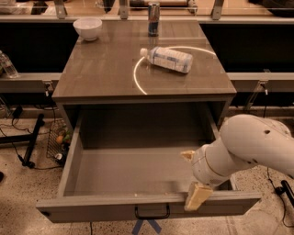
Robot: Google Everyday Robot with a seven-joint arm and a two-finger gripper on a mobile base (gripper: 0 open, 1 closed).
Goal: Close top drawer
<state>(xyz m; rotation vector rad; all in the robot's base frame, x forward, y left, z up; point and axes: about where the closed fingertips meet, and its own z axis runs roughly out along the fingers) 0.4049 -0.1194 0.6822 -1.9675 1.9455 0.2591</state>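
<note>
The top drawer is pulled fully out of the grey cabinet, its plain grey inside bare. Its front panel runs along the bottom of the camera view, with a black bail handle at its centre. My gripper comes in from the right on a white arm. One tan finger lies over the top edge of the front panel, right of the handle. The other tan finger sits inside the drawer. The front panel's rim stands between the two fingers.
On the cabinet top lie a plastic bottle on its side, a white bowl at the back left and a can at the back. Black cables and a wire basket sit on the floor at the left.
</note>
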